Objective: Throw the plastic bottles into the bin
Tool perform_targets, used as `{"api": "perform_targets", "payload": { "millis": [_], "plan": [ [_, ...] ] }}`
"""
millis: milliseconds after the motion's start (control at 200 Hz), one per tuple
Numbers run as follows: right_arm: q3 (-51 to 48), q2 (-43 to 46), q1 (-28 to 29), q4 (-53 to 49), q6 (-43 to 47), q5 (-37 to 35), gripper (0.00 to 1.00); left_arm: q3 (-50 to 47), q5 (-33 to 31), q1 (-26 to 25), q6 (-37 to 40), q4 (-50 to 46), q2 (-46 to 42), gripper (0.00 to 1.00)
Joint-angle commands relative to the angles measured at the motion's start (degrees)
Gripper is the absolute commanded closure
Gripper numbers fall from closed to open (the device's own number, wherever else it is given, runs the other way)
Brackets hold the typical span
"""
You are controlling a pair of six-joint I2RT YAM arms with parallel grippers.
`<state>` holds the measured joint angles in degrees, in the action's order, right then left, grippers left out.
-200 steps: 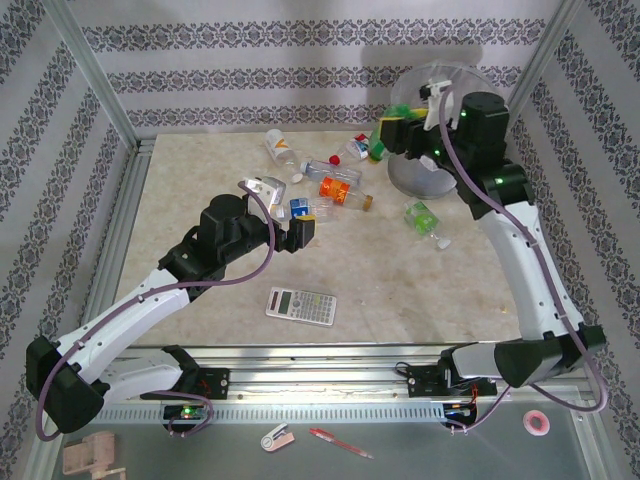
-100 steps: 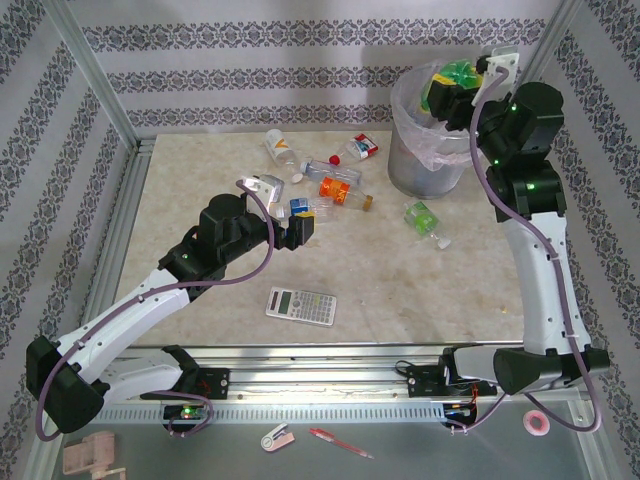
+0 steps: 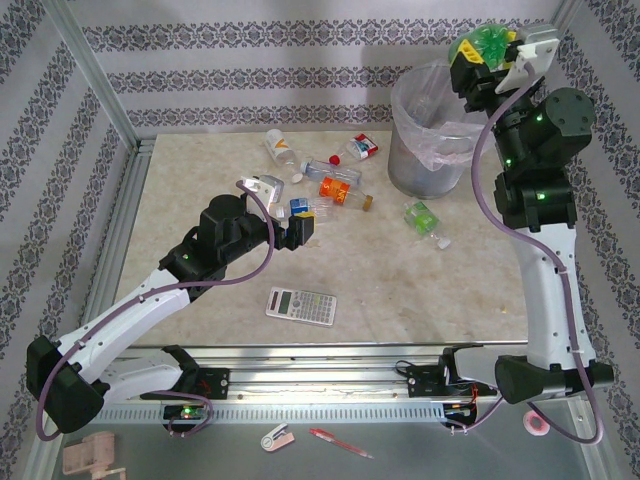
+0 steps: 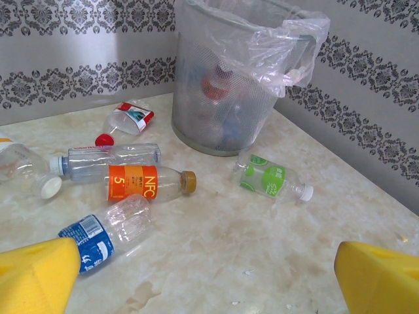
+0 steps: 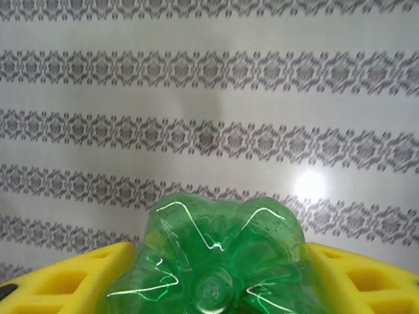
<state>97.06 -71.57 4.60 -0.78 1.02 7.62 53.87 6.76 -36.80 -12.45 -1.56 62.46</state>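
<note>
Operator: right arm, what have you got?

Eng: your right gripper (image 3: 487, 58) is clamped on a green plastic bottle (image 3: 490, 42), a finger pressed to each side. On the right wrist cam you're looking at the bottle's lobed base, with yellow fingers (image 5: 72, 278) left and right of it and patterned wall behind. On the top cam it's raised high by the far right edge of the bin (image 3: 415, 165). Can't tell whether it's squarely over the opening.

Operator: and the left?

Eng: your left gripper (image 3: 303, 228) has its jaws wide apart with nothing between them. It hovers well above the table (image 3: 200, 170), beside the blue-label bottle (image 3: 300, 207) as the top cam sees it.

Operator: what's lying on the table?

Eng: there's a cluster mid-table, all on their sides. The orange NFC bottle (image 4: 147, 183) is next to the blue-label one, and a clear bottle with a white cap (image 4: 108, 160) lies just behind it. The red-label bottle (image 4: 127, 118) is further back toward the bin. A pale bottle with an orange label (image 3: 280, 148) is at the far left of the group. The green-label bottle (image 4: 268, 180) lies alone near the bin's foot.

Operator: bin?

Eng: grey mesh, upright, with a whitish bag (image 4: 294, 39) folded over the rim. Coloured shapes show through the mesh, too blurred to name. Your calculator (image 3: 301, 304) sits nearer the arm bases, well apart from the bottles
</note>
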Motion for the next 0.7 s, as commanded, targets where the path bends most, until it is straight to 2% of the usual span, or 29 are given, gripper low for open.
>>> {"api": "perform_targets", "payload": {
  "millis": [0, 225, 694],
  "plan": [
    [-1.01, 1.87, -0.58, 7.25, 1.89, -2.38, 0.78, 0.09, -0.83, -0.84, 0.05, 3.11, 0.03, 0.0],
    [-2.28, 2.73, -0.73, 11.34, 2.65, -2.17, 0.78, 0.34, -1.16, -0.82, 0.32, 3.42, 0.37, 0.0],
    [-1.04, 1.47, -1.48, 13.13, 3.36, -2.28, 0.82, 0.1, -2.56, -0.82, 0.58, 3.39, 0.12, 0.0]
  ]
}}
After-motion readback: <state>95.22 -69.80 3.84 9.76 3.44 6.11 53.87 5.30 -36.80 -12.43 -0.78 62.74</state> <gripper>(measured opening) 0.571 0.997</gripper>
